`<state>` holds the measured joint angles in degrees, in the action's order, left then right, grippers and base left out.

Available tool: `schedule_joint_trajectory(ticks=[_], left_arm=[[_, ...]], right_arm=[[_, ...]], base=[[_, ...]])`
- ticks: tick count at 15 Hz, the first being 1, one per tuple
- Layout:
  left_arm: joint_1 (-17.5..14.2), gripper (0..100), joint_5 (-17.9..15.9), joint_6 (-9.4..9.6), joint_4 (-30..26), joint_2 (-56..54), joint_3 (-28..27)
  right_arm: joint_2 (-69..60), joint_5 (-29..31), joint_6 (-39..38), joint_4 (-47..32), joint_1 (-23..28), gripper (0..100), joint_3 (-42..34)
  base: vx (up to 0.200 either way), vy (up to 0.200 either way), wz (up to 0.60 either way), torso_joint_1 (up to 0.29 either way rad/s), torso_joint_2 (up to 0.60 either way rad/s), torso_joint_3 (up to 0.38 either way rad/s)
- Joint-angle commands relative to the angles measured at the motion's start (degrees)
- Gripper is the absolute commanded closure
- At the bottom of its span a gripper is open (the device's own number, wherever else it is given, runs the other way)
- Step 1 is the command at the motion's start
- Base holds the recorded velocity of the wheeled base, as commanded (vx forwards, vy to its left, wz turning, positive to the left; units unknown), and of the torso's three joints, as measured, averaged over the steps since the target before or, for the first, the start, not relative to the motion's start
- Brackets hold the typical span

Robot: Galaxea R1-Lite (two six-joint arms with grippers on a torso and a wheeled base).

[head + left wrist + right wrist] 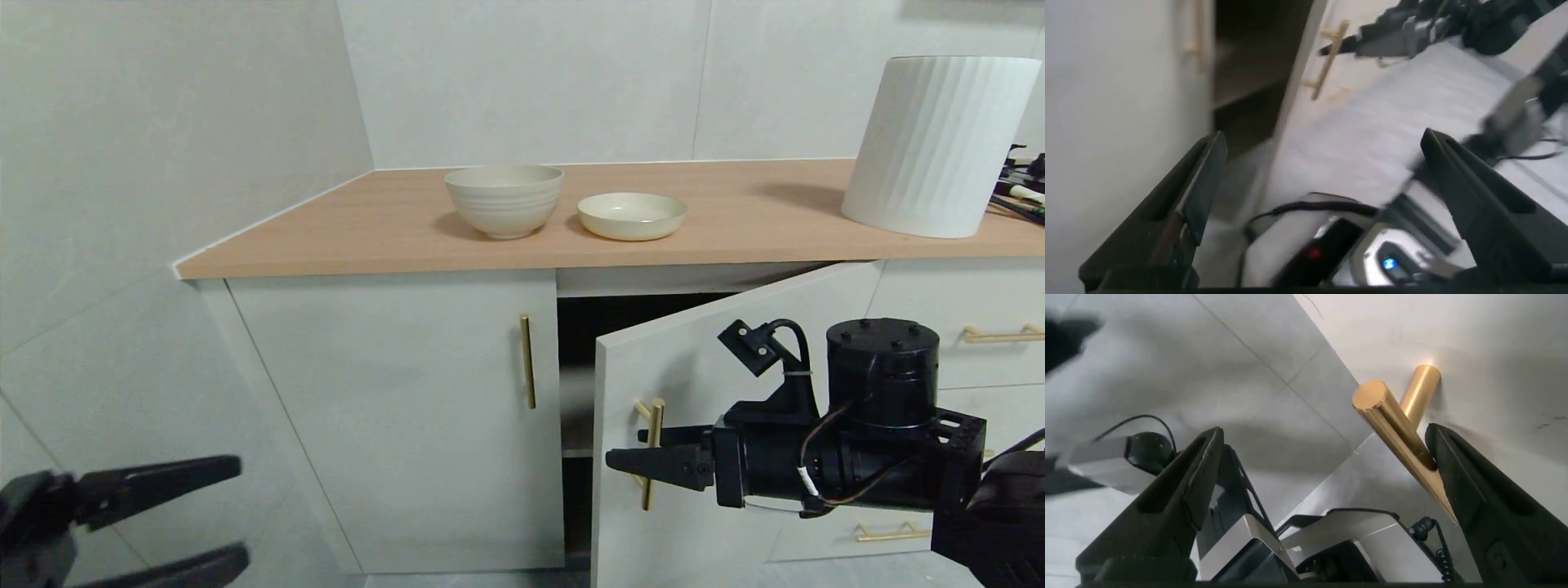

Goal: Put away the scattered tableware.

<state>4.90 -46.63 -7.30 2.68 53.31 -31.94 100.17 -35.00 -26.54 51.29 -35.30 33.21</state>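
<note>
Pale tiled walls (163, 163) closed in a kitchen corner where a white cabinet (392, 408) stood under a wooden worktop (735, 204). The cabinet's left door was shut, and the right door (678, 359) hung ajar over a dark interior. In the left wrist view a shelf (1241, 90) could be made out inside that gap. At the far right of the worktop stood a tall ribbed white vessel (939, 147), with dark items beside it at the edge that were too small to identify. Drawers with brass pulls (1004, 333) lay to the right of the ajar door. In the head view the right gripper (633, 453) was level with that door's brass handle (647, 490). The right wrist view, close in, showed its jaws spread wide. The handle (1396, 416) lay between them, hard by one finger (1470, 490) and not clamped. The left gripper (237, 514) hung low at the near left, well apart from the cabinet, with its jaws likewise parted. Its own camera looked between its fingers (1184, 212) and caught the other arm's gripper (1347, 45) at the handle farther off. The tableware sat on the worktop above the cabinet: a deep ridged bowl (504, 200) and, just to its right, a shallow cream dish (631, 216). The two were close together but not touching.
</note>
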Motion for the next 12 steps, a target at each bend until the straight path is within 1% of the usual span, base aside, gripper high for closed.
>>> schedule_joint_trajectory(ticks=[1,3,4,5,6,7,8,9,10,12], left_arm=[[10.5,0,-1.2,-3.07,16.4,32.1,-5.4],[14.0,0,3.6,-4.65,26.5,41.9,-5.2],[15.1,0,5.0,-5.35,31.1,45.6,-4.7],[16.1,0,5.3,-6.32,34.9,48.5,-4.7],[16.4,0,5.3,-7.99,37.4,50.0,-4.7],[17.0,0,5.1,-9.40,38.3,51.0,-4.7],[18.0,0,5.2,-10.10,38.5,52.3,-4.7],[18.7,0,5.4,-9.84,38.6,53.7,-4.5],[19.4,0,5.4,-10.19,39.5,54.3,-3.9],[21.1,0,5.4,-10.28,42.1,55.0,-2.3]], right_arm=[[-0.2,-0.2,0.0,0.0,-1.1,0,-0.1],[-0.2,-0.2,0.1,0.0,-1.2,0,-0.2],[-0.2,-0.2,0.1,0.0,-1.2,0,-0.2],[-0.2,-0.2,0.1,0.0,-1.2,0,-0.2],[-0.2,-0.2,0.1,0.0,-1.2,0,-0.5],[-0.2,-0.2,0.1,0.0,-1.3,0,-0.5],[-0.2,-0.2,0.1,0.0,-1.5,0,-0.5],[-0.3,-0.2,0.2,0.0,-1.5,0,-0.6],[-0.3,-0.2,0.2,0.0,-1.6,0,-0.6],[-0.3,-0.2,0.2,0.0,-1.5,0,-0.6]], base=[[0.000,0.000,0.00,0.000,0.00,0.000],[0.000,0.000,0.00,0.000,0.00,0.000],[0.000,0.000,0.00,0.000,0.00,0.000],[0.000,0.000,0.00,0.000,0.00,0.000],[0.000,0.000,0.00,0.000,0.00,0.000],[0.000,0.000,0.00,0.000,0.00,0.000],[0.000,0.000,0.00,0.000,0.00,0.000],[0.000,0.000,0.00,0.000,0.00,0.000],[0.000,0.000,0.00,0.000,0.00,0.000],[0.000,0.000,0.00,0.000,0.00,0.000]])
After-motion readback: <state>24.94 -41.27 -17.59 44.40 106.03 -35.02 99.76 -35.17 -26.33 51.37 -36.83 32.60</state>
